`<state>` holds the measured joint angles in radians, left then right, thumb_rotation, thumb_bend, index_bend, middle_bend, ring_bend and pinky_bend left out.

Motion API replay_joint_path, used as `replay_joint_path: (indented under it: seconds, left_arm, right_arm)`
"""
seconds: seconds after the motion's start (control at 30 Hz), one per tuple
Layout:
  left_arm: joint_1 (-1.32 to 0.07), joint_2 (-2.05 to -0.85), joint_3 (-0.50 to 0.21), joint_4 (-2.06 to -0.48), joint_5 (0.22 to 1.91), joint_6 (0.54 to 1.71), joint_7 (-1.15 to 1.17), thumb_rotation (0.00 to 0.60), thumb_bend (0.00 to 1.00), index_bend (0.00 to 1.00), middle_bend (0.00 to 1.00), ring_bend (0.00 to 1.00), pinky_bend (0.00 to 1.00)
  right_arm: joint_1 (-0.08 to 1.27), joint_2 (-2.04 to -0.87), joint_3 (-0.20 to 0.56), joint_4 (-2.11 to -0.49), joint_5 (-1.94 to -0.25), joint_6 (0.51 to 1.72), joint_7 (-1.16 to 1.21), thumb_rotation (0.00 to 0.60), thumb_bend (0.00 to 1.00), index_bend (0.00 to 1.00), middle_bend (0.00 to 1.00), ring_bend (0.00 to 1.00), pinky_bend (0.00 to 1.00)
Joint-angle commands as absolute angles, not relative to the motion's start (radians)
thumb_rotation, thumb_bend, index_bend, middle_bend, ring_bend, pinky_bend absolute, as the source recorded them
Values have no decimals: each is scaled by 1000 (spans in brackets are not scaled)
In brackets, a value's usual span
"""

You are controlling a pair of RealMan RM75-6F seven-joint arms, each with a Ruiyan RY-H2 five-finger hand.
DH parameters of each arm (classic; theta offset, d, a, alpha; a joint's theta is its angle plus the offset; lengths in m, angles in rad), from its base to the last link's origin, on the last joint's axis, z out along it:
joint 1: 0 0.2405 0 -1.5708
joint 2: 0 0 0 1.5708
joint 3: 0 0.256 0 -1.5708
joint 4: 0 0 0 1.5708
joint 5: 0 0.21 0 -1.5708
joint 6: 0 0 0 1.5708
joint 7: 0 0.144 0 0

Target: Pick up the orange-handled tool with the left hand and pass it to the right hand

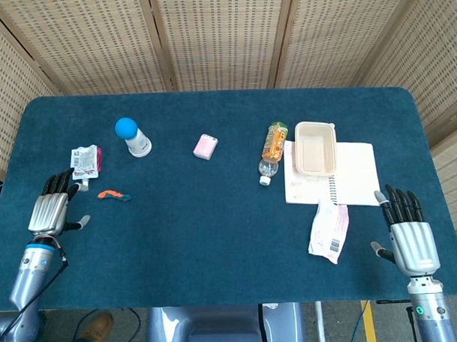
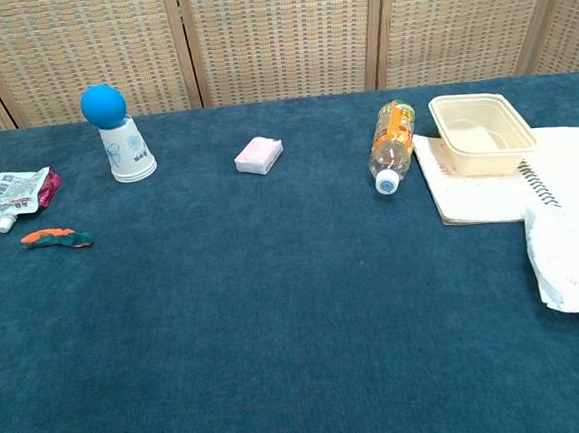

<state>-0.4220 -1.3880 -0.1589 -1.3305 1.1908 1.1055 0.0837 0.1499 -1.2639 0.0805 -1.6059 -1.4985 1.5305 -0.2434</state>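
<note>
We see the left hand held over the blue table with its fingers spread, gripping nothing. The orange-handled tool lies flat on the cloth just to the right of that hand's fingertips, apart from them, with a white pouch just beyond the fingers. Far across the table, the right hand also holds nothing, fingers apart, a white packet lying to its left.

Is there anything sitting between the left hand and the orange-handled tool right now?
Nothing visible does. The left hand is open just left of the orange-handled tool, with only bare tablecloth between them. The pouch lies farther back, off that line.
</note>
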Motion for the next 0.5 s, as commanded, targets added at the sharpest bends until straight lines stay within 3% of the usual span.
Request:
replay_joint_path:
  seconds: [0.03, 0.2, 0.5]
  left_arm:
    - [-502, -1477, -194, -1174, 1136, 993, 66, 600, 389, 403, 0, 0, 0]
    - [-559, -1575, -200, -1007, 1120, 916, 72, 600, 415, 431, 0, 0, 0]
    - [-604, -1672, -201, -859, 1127, 869, 62, 600, 417, 443, 0, 0, 0]
  right_arm:
    - [149, -1264, 84, -1605, -1495, 1530, -240, 600, 0, 0, 0, 0, 0]
    - [150, -1267, 91, -1591, -1483, 1517, -218, 600, 0, 0, 0, 0, 0]
    - [149, -1267, 97, -1587, -1479, 1510, -210, 600, 0, 0, 0, 0, 0]
